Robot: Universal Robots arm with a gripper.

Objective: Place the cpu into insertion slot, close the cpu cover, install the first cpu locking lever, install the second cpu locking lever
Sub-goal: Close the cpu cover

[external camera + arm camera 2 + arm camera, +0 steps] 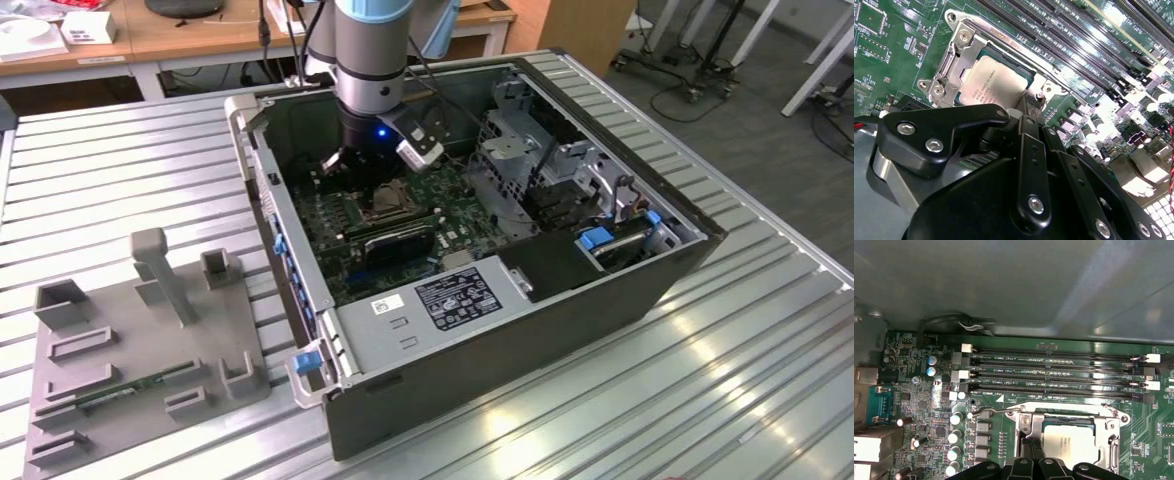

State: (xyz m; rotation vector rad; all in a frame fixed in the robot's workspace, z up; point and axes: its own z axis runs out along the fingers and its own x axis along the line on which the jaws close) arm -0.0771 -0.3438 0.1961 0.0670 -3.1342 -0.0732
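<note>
**Chip seated, pincer low beside the socket**

The chip (996, 82) sat in the socket (387, 203), and the metal cover (961, 62) looked to lie flat around it. The pincer (1031, 105) hung clenched and empty just beside the socket, near a thin wire lever (991, 411). My worry was that a push landing off the lever could slip. That could scrape the green board (899, 55) or the memory slots (1054, 372) beyond the socket and leave the cover unlocked.

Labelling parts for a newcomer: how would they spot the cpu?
Inside the open computer case, find the green circuit board. Next to its long memory slots sits the silver cpu cover; the cpu is the flat silvery-grey square showing through it.
</note>
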